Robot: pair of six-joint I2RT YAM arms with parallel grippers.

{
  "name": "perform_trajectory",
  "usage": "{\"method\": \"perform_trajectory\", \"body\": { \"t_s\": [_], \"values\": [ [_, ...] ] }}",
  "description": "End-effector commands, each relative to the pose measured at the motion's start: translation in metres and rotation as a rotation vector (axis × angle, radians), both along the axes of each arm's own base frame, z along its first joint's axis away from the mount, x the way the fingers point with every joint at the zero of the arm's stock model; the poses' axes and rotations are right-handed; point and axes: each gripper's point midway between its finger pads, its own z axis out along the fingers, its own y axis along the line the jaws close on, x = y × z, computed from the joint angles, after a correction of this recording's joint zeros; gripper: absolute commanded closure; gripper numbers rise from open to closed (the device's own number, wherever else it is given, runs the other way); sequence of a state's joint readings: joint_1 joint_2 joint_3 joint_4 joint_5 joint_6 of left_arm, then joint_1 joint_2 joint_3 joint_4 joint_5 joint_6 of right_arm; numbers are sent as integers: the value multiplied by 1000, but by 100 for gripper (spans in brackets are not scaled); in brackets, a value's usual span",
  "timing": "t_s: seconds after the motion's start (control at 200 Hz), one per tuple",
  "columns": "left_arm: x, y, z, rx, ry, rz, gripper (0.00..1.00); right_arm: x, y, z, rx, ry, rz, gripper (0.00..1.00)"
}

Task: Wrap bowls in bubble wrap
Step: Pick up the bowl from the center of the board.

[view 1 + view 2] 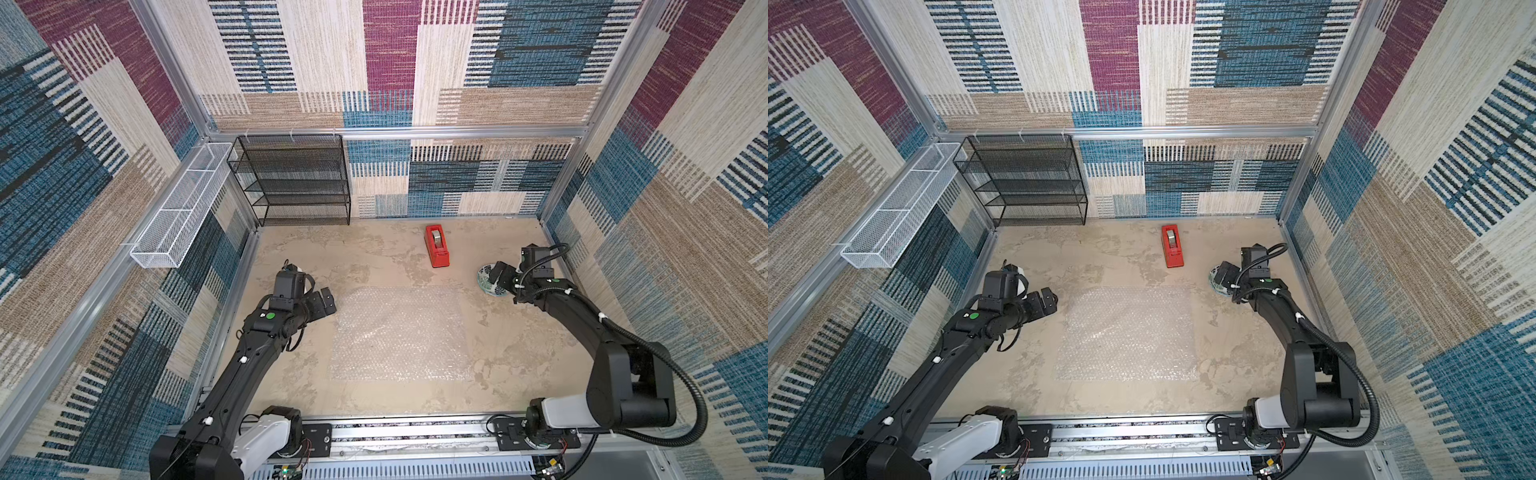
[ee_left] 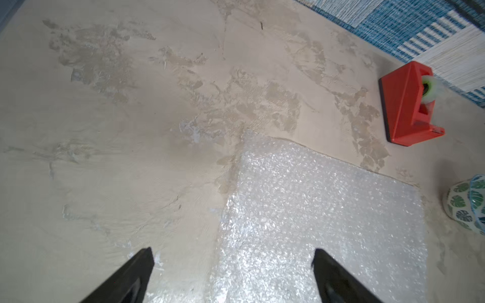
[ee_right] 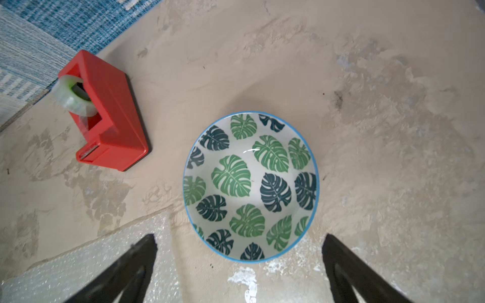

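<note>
One round white bowl (image 3: 250, 186) (green leaves, blue rim) sits beside flat, pebbly bubble wrap (image 1: 401, 332); left gripper (image 2: 232, 249) and right gripper (image 3: 240, 236) gape empty.

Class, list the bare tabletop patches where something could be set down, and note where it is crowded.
Bare: between the black shelf and tape dispenser; between the bubble wrap and front rail. Crowded: where the open right pincer hovers by the bowl.

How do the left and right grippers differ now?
The left gripper hangs over the edge of the bubble wrap; the right gripper hangs over the bowl. The left gripper's fingers frame wrap and table; the right gripper's fingers frame the bowl. Shared: both open, holding nothing.
</note>
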State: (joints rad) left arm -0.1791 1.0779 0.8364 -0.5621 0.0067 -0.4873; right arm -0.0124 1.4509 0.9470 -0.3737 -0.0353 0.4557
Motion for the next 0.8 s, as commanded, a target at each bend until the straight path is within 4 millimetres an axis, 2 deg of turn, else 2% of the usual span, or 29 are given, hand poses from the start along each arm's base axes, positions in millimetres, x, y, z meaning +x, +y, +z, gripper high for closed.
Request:
{"method": "perform_trajectory", "body": {
  "t_s": [0.0, 0.21, 0.311, 0.491, 0.656, 0.796],
  "values": [
    [0, -3, -2, -3, 29, -1, 0, 1, -3, -7, 32, 46, -27, 0],
    [9, -2, -1, 53, 19, -34, 0, 0, -10, -30, 48, 126, -50, 5],
    [13, 3, 2, 65, -9, -8, 0, 3, -7, -42, 74, 165, -38, 15],
    [16, 5, 6, 65, -60, 12, 0, 11, -9, -46, 70, 177, -45, 28],
    [15, 2, 3, 50, -53, 1, 0, 14, -10, -54, 74, 197, -38, 36],
    [14, 2, 8, 44, -91, 0, 0, 15, -11, -62, 82, 206, -36, 42]
  ]
}}
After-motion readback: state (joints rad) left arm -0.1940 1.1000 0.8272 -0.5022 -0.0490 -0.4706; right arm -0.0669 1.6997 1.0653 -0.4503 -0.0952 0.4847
